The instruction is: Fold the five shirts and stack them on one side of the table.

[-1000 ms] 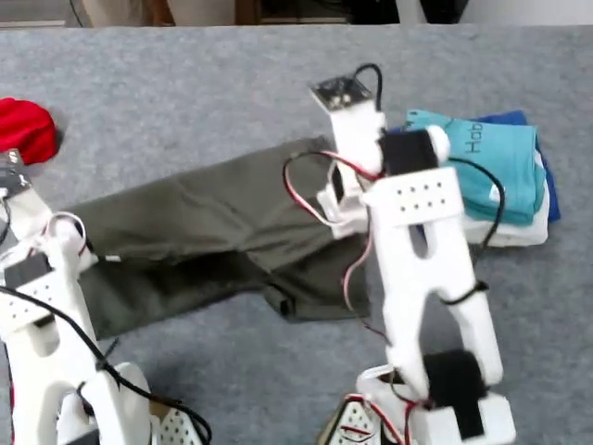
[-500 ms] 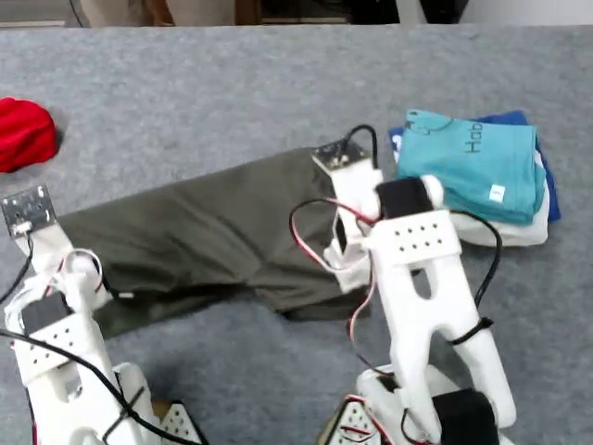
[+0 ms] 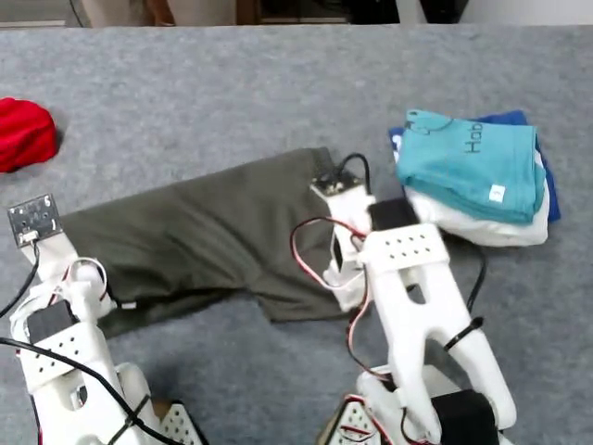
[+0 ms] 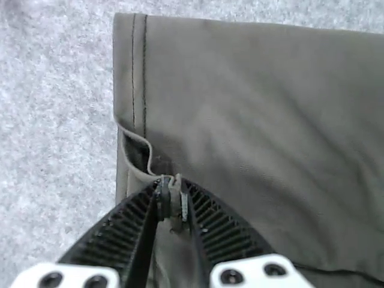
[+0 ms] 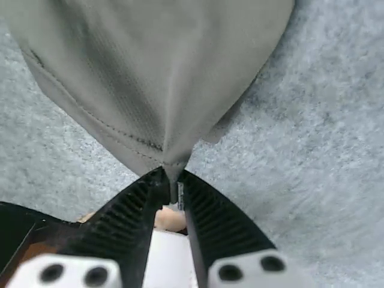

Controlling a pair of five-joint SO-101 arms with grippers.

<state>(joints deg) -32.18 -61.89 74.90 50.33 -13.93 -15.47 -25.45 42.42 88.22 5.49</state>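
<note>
Fingertips of the left gripper (image 4: 171,201) pinched together on the olive shirt (image 4: 258,120), right at its stitched hem, with a small ruck of cloth caught between them and only the fabric's thickness keeping them apart. Same for the right gripper (image 5: 173,180): closed tight on the other end of the olive shirt (image 5: 150,72), cloth drawn to a narrow point between the ridged pads.

From above, olive shirt (image 3: 204,236) laid out as a long slanted band across the grey table (image 3: 185,83), held at 2 ends, 1 by the left arm (image 3: 56,343) at the near left, the other by the right arm (image 3: 417,306) near the middle. Lower edge of the band bunched and uneven between the 2 arms.

Beyond the right arm, on the right side of the table, a stack of 3 folded shirts: teal shirt (image 3: 473,167) on top, white shirt (image 3: 482,227) under it, blue shirt (image 3: 519,119) showing at the bottom along the far and right edges. Stack close to the olive shirt's right end, not touching it.

At the far left edge, well apart from the rest, a red shirt (image 3: 23,134) in a loose heap, unfolded.
</note>
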